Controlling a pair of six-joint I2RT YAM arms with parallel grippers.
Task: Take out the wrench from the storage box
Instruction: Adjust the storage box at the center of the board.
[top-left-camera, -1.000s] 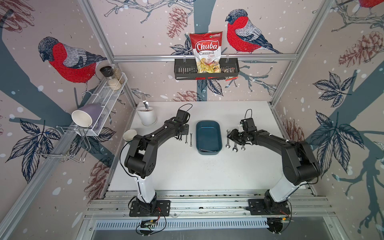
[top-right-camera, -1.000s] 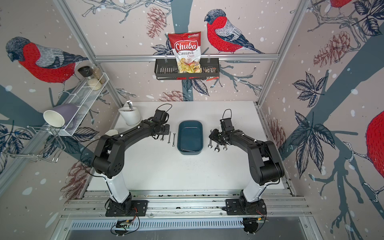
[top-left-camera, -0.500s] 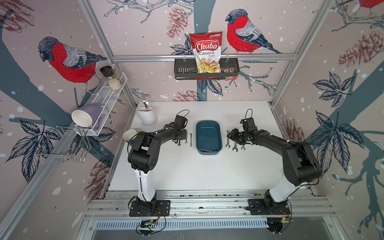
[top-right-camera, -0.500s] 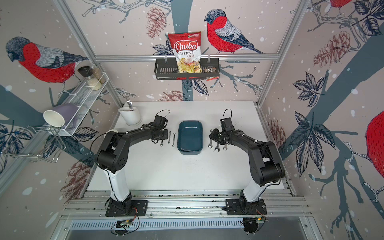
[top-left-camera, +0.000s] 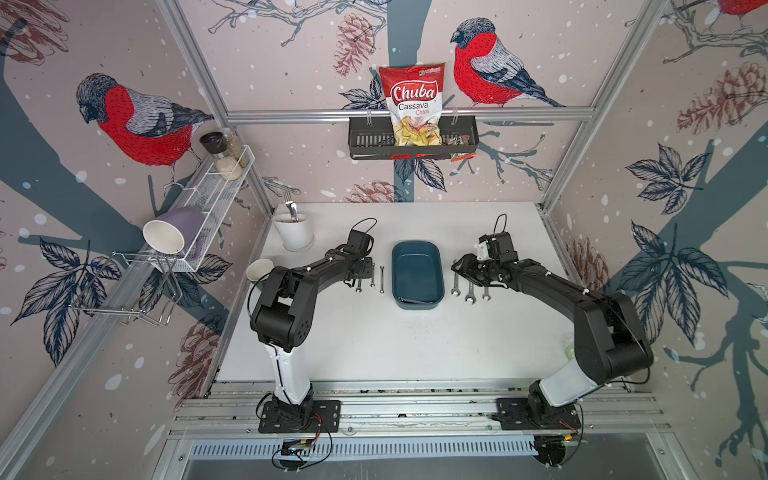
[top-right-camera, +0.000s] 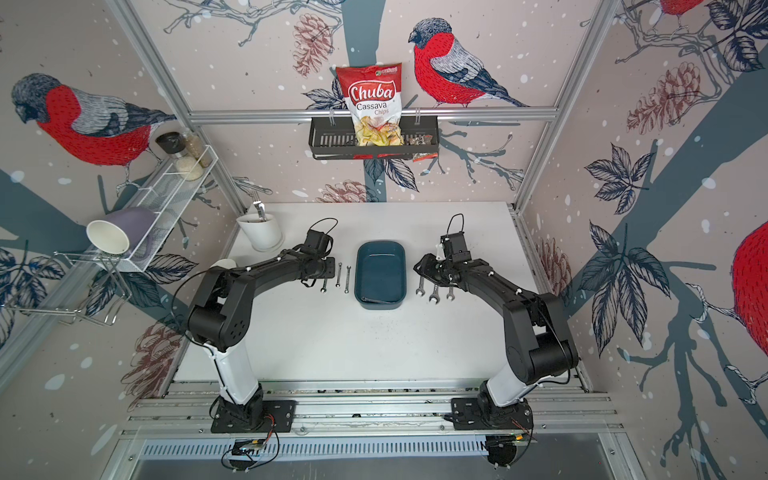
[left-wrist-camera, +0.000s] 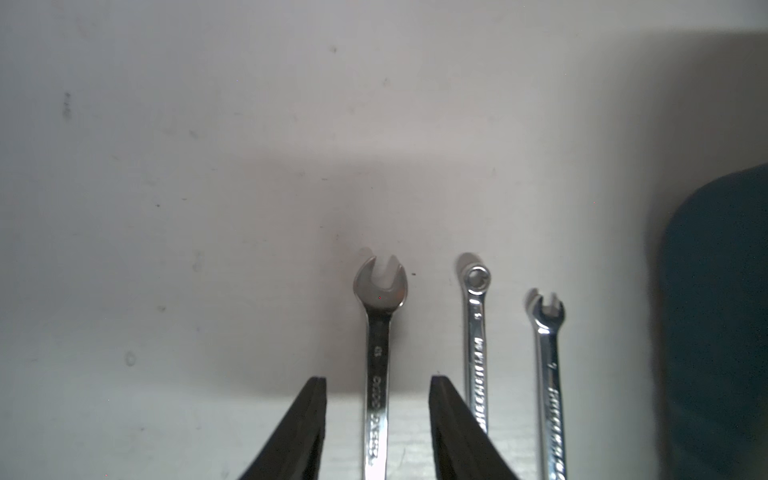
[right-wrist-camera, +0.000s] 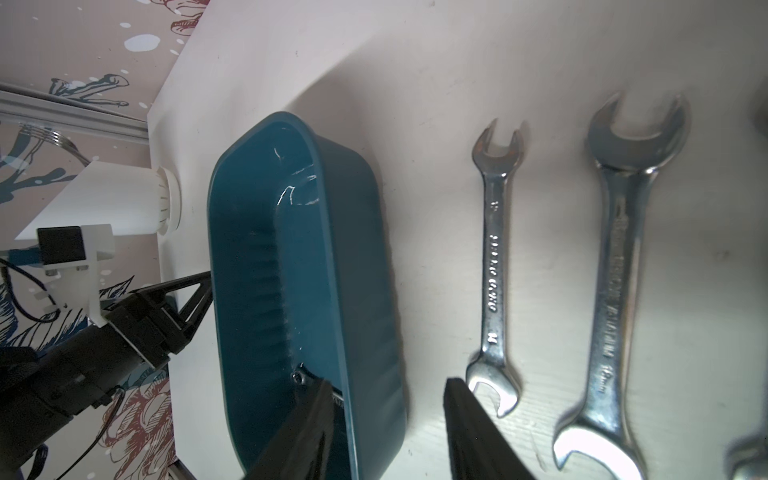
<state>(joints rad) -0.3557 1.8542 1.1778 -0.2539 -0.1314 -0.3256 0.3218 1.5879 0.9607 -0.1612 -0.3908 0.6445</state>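
Observation:
The dark teal storage box (top-left-camera: 417, 266) (top-right-camera: 380, 266) sits mid-table. A thin wrench (top-left-camera: 415, 300) lies inside along its near wall; its ring end (right-wrist-camera: 298, 377) shows in the right wrist view. My left gripper (top-left-camera: 368, 268) (left-wrist-camera: 378, 380) is open, low over the table left of the box. It straddles a wrench on the table (left-wrist-camera: 379, 332) with a gap on each side. My right gripper (top-left-camera: 460, 266) (right-wrist-camera: 386, 380) is open at the box's right wall. One finger is over the box's inside and the other over the table.
Three wrenches (top-left-camera: 372, 278) lie left of the box and three more (top-left-camera: 470, 289) right of it. A white utensil holder (top-left-camera: 294, 232) and a paper cup (top-left-camera: 259, 270) stand at the back left. A black wall basket (top-left-camera: 411, 137) holds a chips bag, and a wire shelf (top-left-camera: 208, 195) hangs on the left wall.
My left gripper came down to the table and opened, letting go of the wrench now lying between its fingers. The right arm has moved a little.

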